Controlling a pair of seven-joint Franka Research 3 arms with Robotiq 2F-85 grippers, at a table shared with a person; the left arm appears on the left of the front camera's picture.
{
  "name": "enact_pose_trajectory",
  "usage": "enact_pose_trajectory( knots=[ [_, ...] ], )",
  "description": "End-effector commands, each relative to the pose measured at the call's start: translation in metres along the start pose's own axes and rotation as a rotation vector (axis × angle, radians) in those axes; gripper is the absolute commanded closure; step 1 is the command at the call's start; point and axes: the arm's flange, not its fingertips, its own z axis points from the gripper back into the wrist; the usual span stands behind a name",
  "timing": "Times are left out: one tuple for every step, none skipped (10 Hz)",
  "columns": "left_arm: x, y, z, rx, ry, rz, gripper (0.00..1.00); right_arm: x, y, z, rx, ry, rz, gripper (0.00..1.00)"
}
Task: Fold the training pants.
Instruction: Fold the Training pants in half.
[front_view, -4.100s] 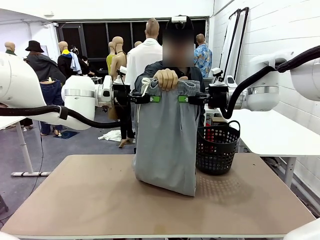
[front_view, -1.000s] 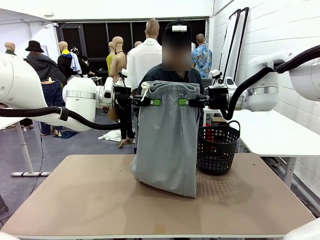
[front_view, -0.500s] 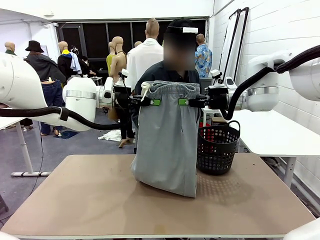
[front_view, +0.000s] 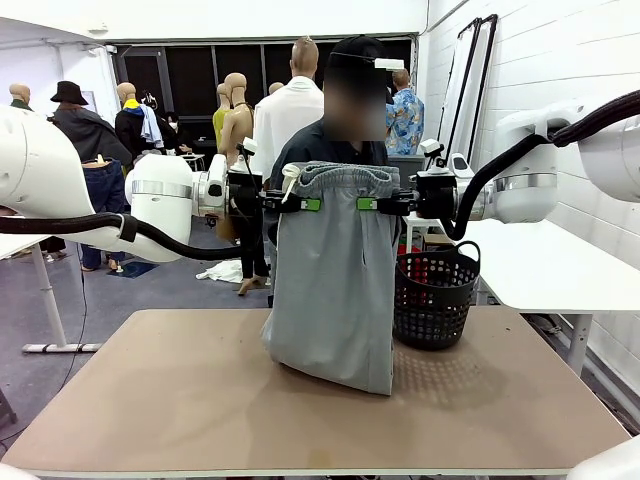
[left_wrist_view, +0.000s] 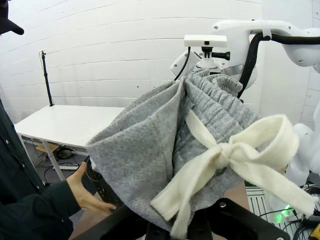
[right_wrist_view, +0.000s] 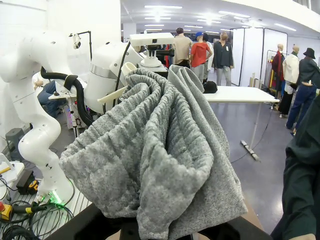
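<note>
Aloft, training pants (front_view: 333, 290) hanging, both arms' fingers clamped on waistband (front_view: 338, 177), hem touching table (front_view: 200, 400).

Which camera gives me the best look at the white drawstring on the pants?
The left wrist view: the drawstring is tied in a bow, large and close on the waistband. The front view shows a small piece by the left gripper. The right wrist view shows grey fabric.
</note>
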Motion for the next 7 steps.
enact_pose_trajectory(
  knots=[
    [0.0029,-0.0004,0.0012,0.012,-0.028,-0.02,1.0,0.0021,0.0011,-0.0015,0.002,-0.014,-0.002,1.0],
    [0.0029,-0.0004,0.0012,0.012,-0.028,-0.02,1.0,0.0021,0.0011,-0.0015,0.002,-0.014,-0.002,1.0],
    [0.0029,-0.0004,0.0012,0.012,-0.028,-0.02,1.0,0.0021,0.0011,-0.0015,0.002,-0.014,-0.002,1.0],
    [0.0029,-0.0004,0.0012,0.012,-0.028,-0.02,1.0,0.0021,0.0011,-0.0015,0.002,-0.014,-0.002,1.0],
    [0.0029,-0.0004,0.0012,0.012,-0.028,-0.02,1.0,0.0021,0.0011,-0.0015,0.002,-0.014,-0.002,1.0],
    [0.0029,-0.0004,0.0012,0.012,-0.028,-0.02,1.0,0.0021,0.0011,-0.0015,0.002,-0.014,-0.002,1.0],
    [0.0029,-0.0004,0.0012,0.012,-0.028,-0.02,1.0,0.0021,0.0011,-0.0015,0.002,-0.014,-0.002,1.0]
  ],
)
